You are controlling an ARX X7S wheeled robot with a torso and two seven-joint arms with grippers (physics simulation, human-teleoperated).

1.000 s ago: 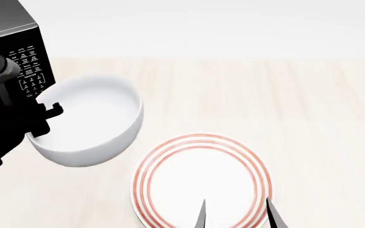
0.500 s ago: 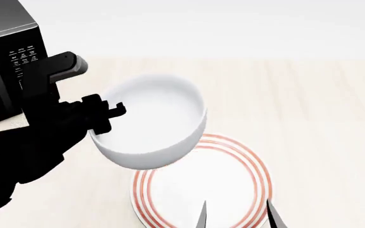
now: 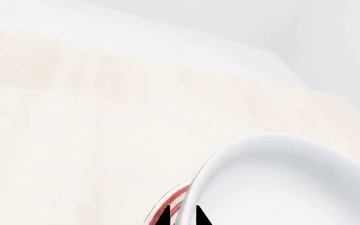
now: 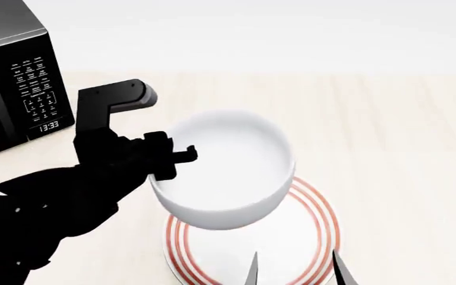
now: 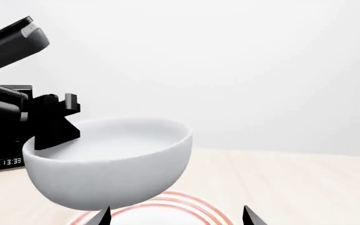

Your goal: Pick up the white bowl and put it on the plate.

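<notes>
The white bowl hangs in the air over the far left part of the red-ringed plate. My left gripper is shut on the bowl's left rim, one finger inside and one outside. In the left wrist view the bowl fills the lower right and the fingertips straddle its rim, with a strip of plate beneath. In the right wrist view the bowl floats above the plate. My right gripper is open and empty at the plate's near edge.
A black microwave with a keypad and clock stands at the far left on the pale wooden table. My left arm reaches in from the lower left. A white wall lies behind the table.
My left gripper has carried the bowl rightwards from beside the microwave to over the plate's left part. The right gripper has not moved.
</notes>
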